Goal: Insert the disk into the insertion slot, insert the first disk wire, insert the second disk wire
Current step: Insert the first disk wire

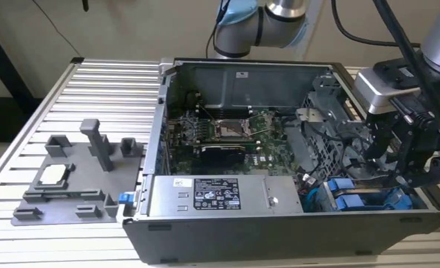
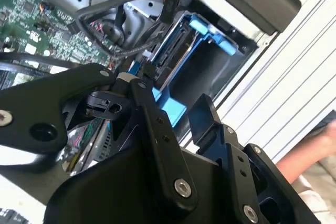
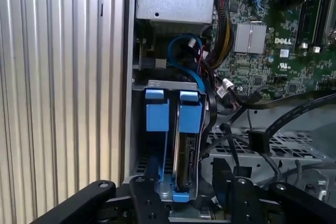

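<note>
Reaching into the open computer case [image 1: 280, 240] at the lower right of the exterior view, my gripper [image 1: 397, 176] hangs just over the insertion slot [image 3: 167, 84], the grey metal cage in the case's corner beside the slatted table [image 1: 108, 89]. My fingers [image 3: 144, 198] are spread apart and released. In the first wrist view they stand on either side of the disk [image 3: 185, 156], and a gap shows between its blue frame [image 3: 178, 196] and one finger, so I am gripping nothing. The disk stands on edge inside the slot, its silver side showing between blue rails, with two blue tabs [image 3: 157, 111] side by side at its far end. In the second wrist view the blue frame sits in the dark cage just past my fingertips. A blue cable [image 3: 184, 59] loops beyond the slot, and black cables [image 3: 286, 116] run across toward the green motherboard [image 1: 220, 131]. The silver power supply box [image 1: 220, 195] sits at the case's front middle in the exterior view, just beside the slot on the exterior view's left. A grey fixture tray [image 1: 63, 184] lies on the table well apart, at the exterior view's left.
</note>
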{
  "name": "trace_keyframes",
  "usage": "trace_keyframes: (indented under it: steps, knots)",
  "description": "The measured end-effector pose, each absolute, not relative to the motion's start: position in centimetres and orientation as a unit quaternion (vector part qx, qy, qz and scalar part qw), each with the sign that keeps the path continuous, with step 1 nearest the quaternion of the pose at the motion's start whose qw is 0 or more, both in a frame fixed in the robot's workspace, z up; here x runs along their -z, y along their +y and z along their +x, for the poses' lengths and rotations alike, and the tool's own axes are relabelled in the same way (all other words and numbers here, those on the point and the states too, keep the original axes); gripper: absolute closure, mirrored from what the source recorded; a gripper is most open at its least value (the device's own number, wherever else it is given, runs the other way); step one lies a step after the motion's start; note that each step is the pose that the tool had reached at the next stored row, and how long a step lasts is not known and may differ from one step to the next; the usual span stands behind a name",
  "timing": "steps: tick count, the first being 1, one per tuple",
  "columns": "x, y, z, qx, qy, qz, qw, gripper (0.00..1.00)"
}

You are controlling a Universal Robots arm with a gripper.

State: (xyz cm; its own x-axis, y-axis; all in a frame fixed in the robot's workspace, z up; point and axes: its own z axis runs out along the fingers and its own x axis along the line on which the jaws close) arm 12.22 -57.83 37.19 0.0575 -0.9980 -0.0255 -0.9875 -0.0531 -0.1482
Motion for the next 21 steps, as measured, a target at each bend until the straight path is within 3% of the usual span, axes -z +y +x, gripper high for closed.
trace_keyframes:
  steps: [21]
  knots:
    - [-37.2, -55.7, 15.0, 0.044, 0.685, -0.726, 0.052, 0.46]
